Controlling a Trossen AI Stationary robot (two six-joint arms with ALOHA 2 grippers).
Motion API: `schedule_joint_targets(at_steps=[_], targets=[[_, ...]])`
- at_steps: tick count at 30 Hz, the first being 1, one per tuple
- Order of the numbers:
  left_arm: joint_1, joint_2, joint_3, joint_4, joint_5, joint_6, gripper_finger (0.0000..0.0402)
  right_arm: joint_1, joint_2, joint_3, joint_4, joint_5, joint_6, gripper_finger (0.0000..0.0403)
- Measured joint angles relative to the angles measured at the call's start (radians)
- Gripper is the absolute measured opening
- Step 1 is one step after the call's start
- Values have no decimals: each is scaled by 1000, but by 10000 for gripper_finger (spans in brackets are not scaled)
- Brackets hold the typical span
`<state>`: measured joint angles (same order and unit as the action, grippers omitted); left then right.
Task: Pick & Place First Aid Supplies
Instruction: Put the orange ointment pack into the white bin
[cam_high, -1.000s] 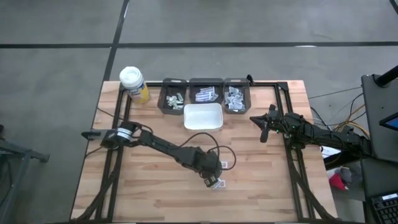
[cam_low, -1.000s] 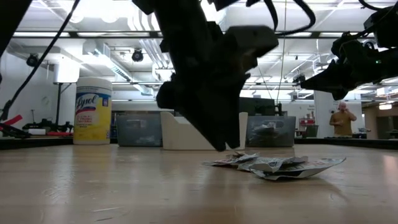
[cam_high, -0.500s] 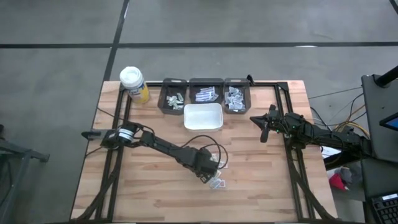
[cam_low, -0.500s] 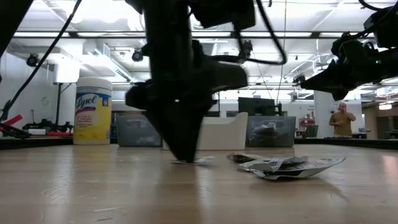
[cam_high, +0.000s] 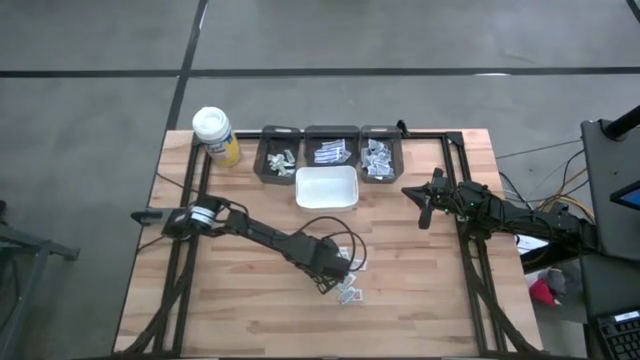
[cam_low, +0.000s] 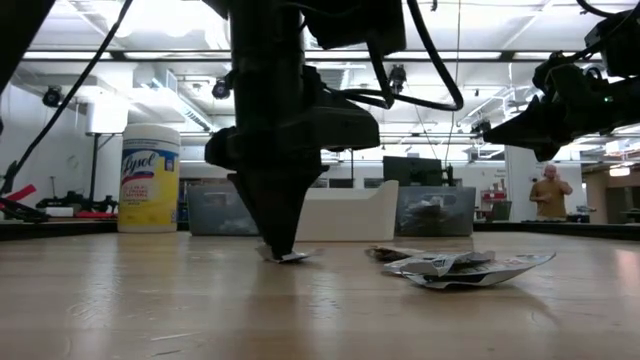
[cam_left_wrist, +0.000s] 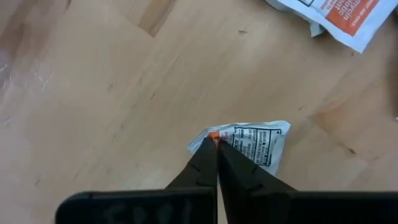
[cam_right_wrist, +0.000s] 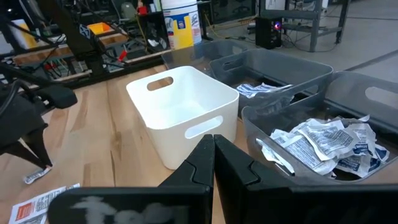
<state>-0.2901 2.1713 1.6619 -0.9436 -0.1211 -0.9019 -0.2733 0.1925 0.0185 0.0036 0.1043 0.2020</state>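
Left gripper (cam_left_wrist: 217, 144) pinched shut on the corner of one small packet (cam_left_wrist: 258, 144), right down on the bench.

So one pickup is just underway, nothing's been lifted yet. A few more loose packets (cam_high: 349, 293) are left lying just beside it, toward the bench's near edge. The three grey bins (cam_high: 328, 152) along the far edge are already stocked with supplies, while the white bin (cam_high: 326, 187) in front of them looks empty. Right gripper (cam_high: 424, 203) is parked closed and empty near the right edge.

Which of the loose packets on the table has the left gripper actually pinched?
The small packet with an orange corner, clamped in the left gripper. It sits apart from the other loose packets, which lie untouched.
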Motion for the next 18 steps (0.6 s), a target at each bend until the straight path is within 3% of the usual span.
schedule_joint_targets(at_steps=[7,14,18], targets=[[-1,-87,92,-70,-89,57,0,0,0,0,0,0,0,8],[41,-184,162,-66,-501,84,0,0,1,0,1,0,-4,8],[140,-216,168,-69,-630,56,0,0,0,0,0,0,-4,8]])
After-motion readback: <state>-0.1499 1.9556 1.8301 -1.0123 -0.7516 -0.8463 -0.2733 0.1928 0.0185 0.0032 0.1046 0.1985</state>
